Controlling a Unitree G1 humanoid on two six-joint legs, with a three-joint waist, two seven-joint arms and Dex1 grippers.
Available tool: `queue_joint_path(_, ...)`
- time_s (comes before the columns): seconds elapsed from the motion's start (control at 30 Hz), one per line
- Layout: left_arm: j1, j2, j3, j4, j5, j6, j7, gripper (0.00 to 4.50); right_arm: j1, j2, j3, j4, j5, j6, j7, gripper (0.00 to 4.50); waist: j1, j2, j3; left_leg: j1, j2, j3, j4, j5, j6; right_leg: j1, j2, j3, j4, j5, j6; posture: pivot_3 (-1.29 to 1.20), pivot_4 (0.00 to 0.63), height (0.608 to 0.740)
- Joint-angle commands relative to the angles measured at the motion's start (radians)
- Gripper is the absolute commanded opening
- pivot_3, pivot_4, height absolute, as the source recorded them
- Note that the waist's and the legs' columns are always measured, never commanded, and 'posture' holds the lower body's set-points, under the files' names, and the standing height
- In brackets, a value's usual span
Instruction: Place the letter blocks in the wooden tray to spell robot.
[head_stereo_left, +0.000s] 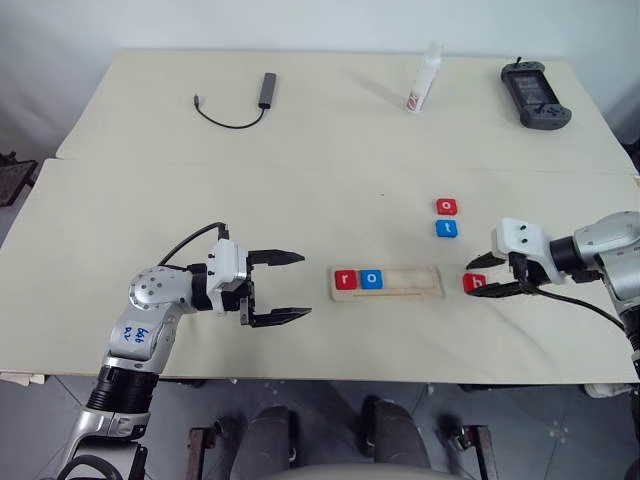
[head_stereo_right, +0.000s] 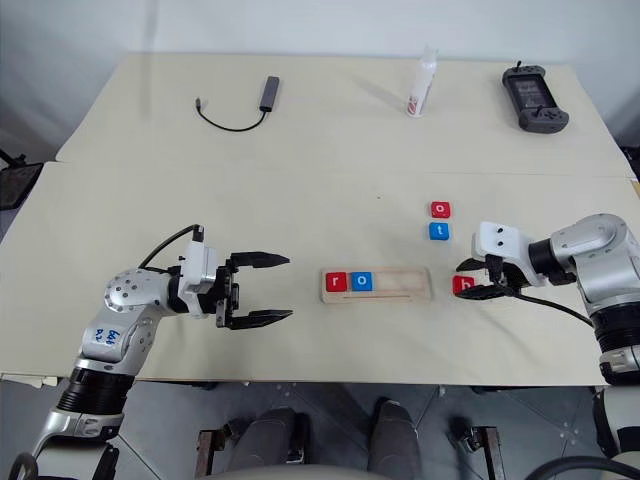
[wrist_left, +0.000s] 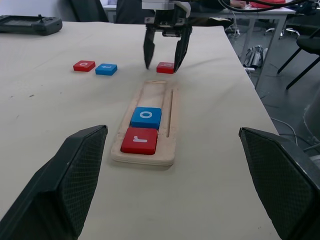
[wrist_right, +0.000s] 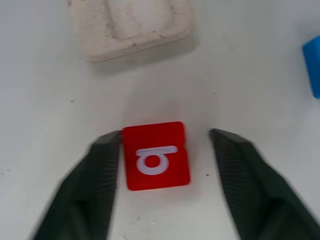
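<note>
Your left gripper (head_stereo_left: 290, 287) hovers wide open above the desk (head_stereo_left: 120, 200), parked clear, holding nothing. The tray (head_stereo_left: 410, 283) already carries red r (head_stereo_left: 345, 280) and blue o (head_stereo_left: 371, 279), so b is next. Just past its free end, your right gripper (head_stereo_left: 487, 277) straddles the red b block (wrist_right: 156, 156), one finger touching, not yet clamped. Spare o (head_stereo_left: 446, 207) and t (head_stereo_left: 447, 229) wait behind.

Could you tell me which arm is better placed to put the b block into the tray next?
Right. The right gripper already straddles the red b block just past the tray, while the left gripper hangs open at the tray's filled end.
</note>
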Motion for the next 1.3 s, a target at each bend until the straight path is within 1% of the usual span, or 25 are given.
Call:
queue_joint_path(0.03,-0.013,-0.005,0.005,-0.019,-0.011,-0.017,0.0,4.5,-0.019,-0.013,-0.008,-0.076,0.021,0.041,0.05,1.48,-0.001,0.0,0.0,0.0,0.0,0.0,0.0,0.0,0.0,0.0,0.0,0.0,0.0,0.0,0.0,0.0,0.15,0.74)
queue_joint_path(0.17,-0.016,-0.009,0.007,-0.01,-0.007,-0.027,0.006,4.5,-0.04,-0.006,-0.008,-0.151,0.028,0.092,0.057,1.46,-0.001,0.0,0.0,0.0,0.0,0.0,0.0,0.0,0.0,0.0,0.0,0.0,0.0,0.0,0.0,0.0,0.15,0.74)
queue_joint_path(0.3,-0.009,-0.009,0.015,-0.01,-0.004,-0.038,0.02,4.5,-0.089,0.033,-0.011,-0.357,0.142,0.338,0.071,1.46,-0.001,0.0,0.0,0.0,0.0,0.0,0.0,0.0,0.0,0.0,0.0,0.0,0.0,0.0,0.0,0.0,0.15,0.74)
queue_joint_path(0.4,0.004,-0.009,0.016,-0.018,-0.004,-0.043,0.032,4.5,-0.111,0.068,0.023,-0.43,0.151,0.421,0.033,1.46,-0.001,0.0,0.0,0.0,0.001,-0.001,0.0,0.0,0.0,0.0,0.0,0.0,0.0,0.0,0.0,0.0,0.15,0.74)
queue_joint_path(0.57,0.029,-0.014,0.013,-0.042,-0.001,-0.047,0.061,4.5,-0.114,0.138,0.09,-0.431,0.098,0.406,-0.032,1.46,0.004,0.0,0.0,-0.001,-0.001,-0.001,0.001,0.0,0.0,0.0,0.0,0.0,0.0,0.0,0.0,0.0,0.15,0.74)
queue_joint_path(0.83,0.059,-0.008,0.017,-0.075,-0.002,-0.043,0.094,4.5,-0.107,0.202,0.153,-0.408,0.037,0.385,-0.095,1.46,-0.002,0.0,0.0,0.0,0.0,-0.001,0.0,0.0,0.0,-0.001,0.0,0.0,0.001,0.0,0.0,0.0,0.15,0.74)
queue_joint_path(0.9,0.06,-0.007,0.017,-0.076,-0.002,-0.042,0.1,4.5,-0.108,0.219,0.15,-0.402,0.031,0.388,-0.114,2.18,-0.002,0.0,0.0,0.0,0.0,-0.001,0.0,0.0,0.0,-0.001,0.0,0.0,0.001,0.0,0.0,0.0,0.15,0.74)
queue_joint_path(1.0,0.062,-0.004,0.018,-0.081,-0.005,-0.039,0.104,4.5,-0.102,0.227,0.138,-0.412,0.038,0.389,-0.121,3.15,0.0,0.0,0.0,0.0,0.0,-0.001,0.0,0.0,0.0,-0.001,0.0,0.0,0.001,0.0,0.0,0.0,0.15,0.74)
queue_joint_path(1.1,0.062,-0.002,0.017,-0.081,-0.007,-0.04,0.106,4.5,-0.094,0.211,0.103,-0.443,0.065,0.402,-0.123,4.18,0.0,0.0,0.0,-0.001,0.0,-0.001,0.0,0.0,0.0,-0.001,0.0,0.0,0.001,0.0,0.0,0.0,0.15,0.74)
queue_joint_path(1.27,0.059,-0.003,0.017,-0.076,-0.007,-0.043,0.107,4.5,-0.051,0.146,0.044,-0.493,0.102,0.44,-0.118,4.18,0.001,0.0,0.0,-0.001,0.0,-0.001,0.0,0.0,0.0,-0.001,0.0,0.0,0.001,0.0,0.0,0.0,0.15,0.74)
queue_joint_path(1.3,0.059,-0.003,0.016,-0.076,-0.006,-0.043,0.108,4.5,-0.031,0.131,0.03,-0.503,0.106,0.448,-0.127,3.99,0.001,0.0,0.0,-0.001,0.0,-0.001,0.0,0.0,0.0,0.0,0.0,0.0,0.001,0.0,0.0,0.0,0.15,0.74)
